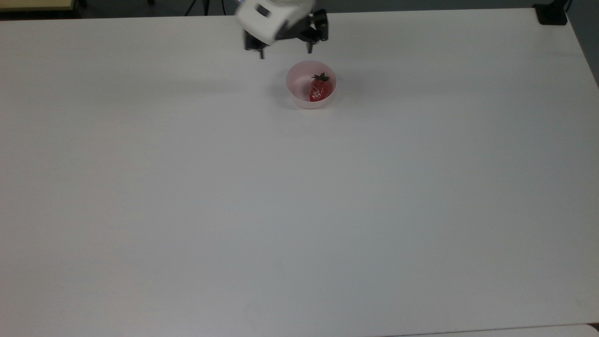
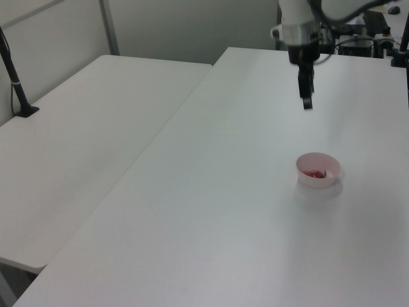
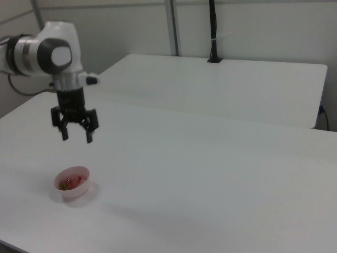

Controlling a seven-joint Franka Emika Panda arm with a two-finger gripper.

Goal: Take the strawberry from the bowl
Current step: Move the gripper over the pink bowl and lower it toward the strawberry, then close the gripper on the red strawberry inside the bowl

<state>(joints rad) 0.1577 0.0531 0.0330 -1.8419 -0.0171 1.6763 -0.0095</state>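
Strawberry (image 1: 320, 88) lies inside the bowl (image 1: 299, 91), toward the top view's right side of it, with its long axis running nearly up-down in the top view: leafy cap toward the top view's top edge, tip toward the bottom. In the right view the strawberry (image 3: 72, 182) shows low against the bowl (image 3: 79, 190) wall.

The bowl stands alone on the white counter (image 1: 299, 210). The fingers (image 1: 284, 48) hang above the counter just past the bowl's rim, toward the top view's top and slightly to the top view's left, spread wide and holding nothing; in the right view they (image 3: 75, 136) sit well above the bowl.

Judging from this, the fruit lies down and a little toward the top view's bottom-right from the fingers, whose opening already runs across its long axis.
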